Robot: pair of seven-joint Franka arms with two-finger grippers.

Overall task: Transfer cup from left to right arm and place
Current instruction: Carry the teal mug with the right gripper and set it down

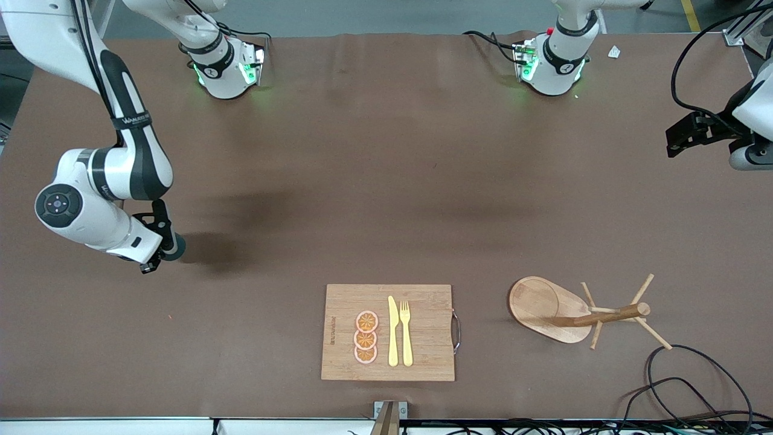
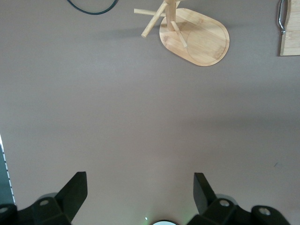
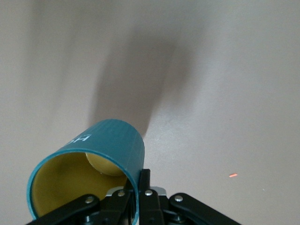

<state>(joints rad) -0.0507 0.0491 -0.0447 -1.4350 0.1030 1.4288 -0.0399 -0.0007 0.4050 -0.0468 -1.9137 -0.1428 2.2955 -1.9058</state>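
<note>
The dark teal ribbed cup (image 3: pixel 101 143) with a yellowish inside is held upright by my right gripper (image 3: pixel 138 180). The gripper is shut on the cup's rim wall, one finger inside and one outside. The handle is hidden. In the front view the right gripper (image 1: pixel 158 244) holds the cup (image 1: pixel 176 247) just above the brown table at the right arm's end. My left gripper (image 2: pixel 140 187) is open and empty, up in the air at the left arm's end of the table (image 1: pixel 685 134).
A wooden peg rack (image 1: pixel 580 311) on an oval base lies near the front edge toward the left arm's end, also in the left wrist view (image 2: pixel 194 35). A wooden cutting board (image 1: pixel 388 332) carries orange slices, a yellow knife and fork. Black cables (image 1: pixel 682 380) lie at the front corner.
</note>
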